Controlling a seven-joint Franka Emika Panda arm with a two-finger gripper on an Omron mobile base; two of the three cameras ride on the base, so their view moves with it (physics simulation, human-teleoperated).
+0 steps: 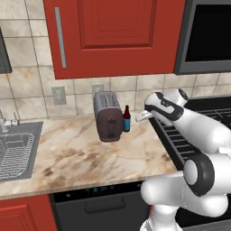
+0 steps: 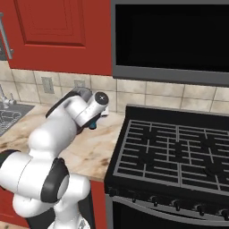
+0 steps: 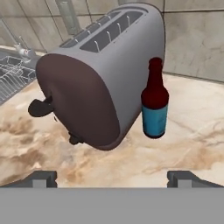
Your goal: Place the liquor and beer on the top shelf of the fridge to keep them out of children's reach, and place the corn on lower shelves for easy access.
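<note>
The beer (image 1: 127, 119) is a slim dark red-brown bottle with a blue label. It stands upright on the marble counter, just right of the toaster. In the hand view the beer (image 3: 155, 105) sits right of centre, a short way ahead of my fingertips (image 3: 186, 177). My gripper (image 1: 140, 116) hovers above the counter just right of the bottle, pointing toward it. The gripper (image 3: 116, 177) is open, with nothing between its fingers. The liquor, the corn and the fridge are out of view.
A grey toaster (image 1: 108, 116) with dark end panels stands close against the bottle's left side. A sink (image 1: 16, 151) lies at the far left. The black stove (image 2: 179, 147) borders the counter on the right, under a microwave (image 2: 170, 40). Red cabinets (image 1: 113, 31) hang overhead.
</note>
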